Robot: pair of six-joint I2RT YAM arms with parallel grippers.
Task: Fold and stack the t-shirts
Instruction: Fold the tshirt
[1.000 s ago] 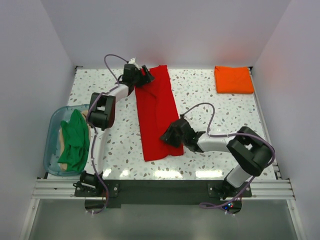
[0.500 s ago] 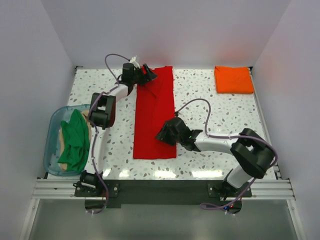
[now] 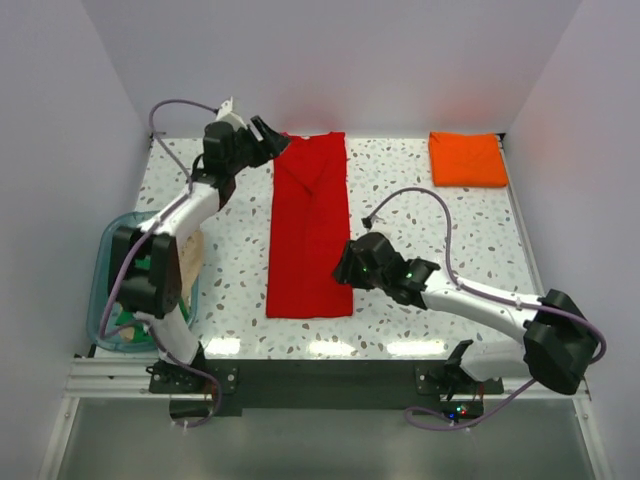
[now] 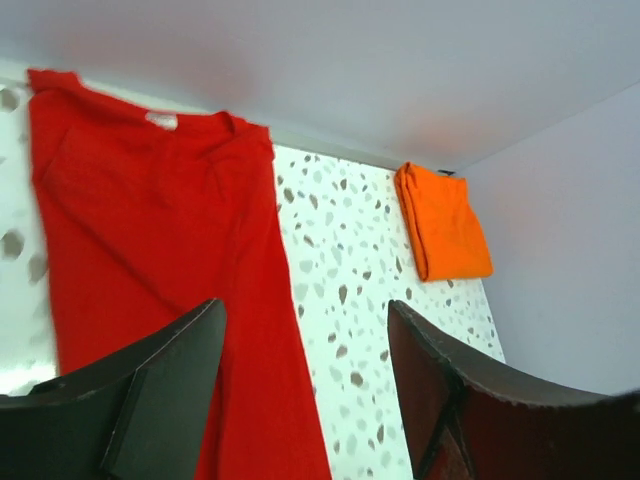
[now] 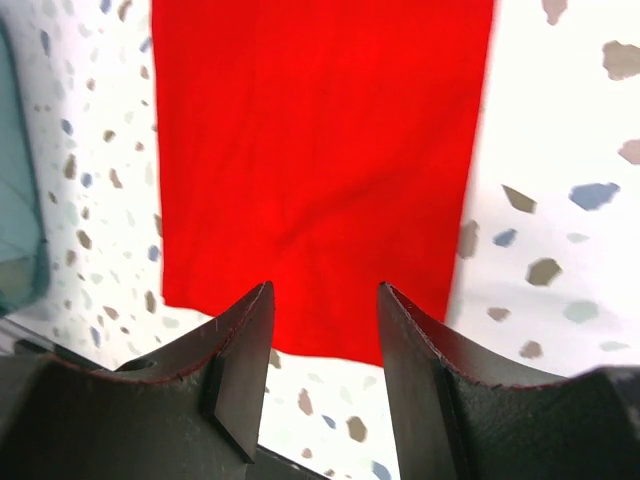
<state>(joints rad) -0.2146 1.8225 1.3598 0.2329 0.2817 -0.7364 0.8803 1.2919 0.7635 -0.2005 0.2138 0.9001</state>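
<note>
Red t-shirt (image 3: 308,225): folded strip, long axis top to bottom, frame centre. Left hand (image 3: 270,140), spread and empty, beside its upper end; right hand (image 3: 343,267), spread and empty, at its lower right edge.

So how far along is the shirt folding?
Done: the orange t-shirt sits folded in the far right corner. In hand: the red t-shirt lies as a long narrow strip; left hand and right hand are open, gripping nothing. Remaining: folding it shorter, stacking it, then the green t-shirt in the tub.
</note>
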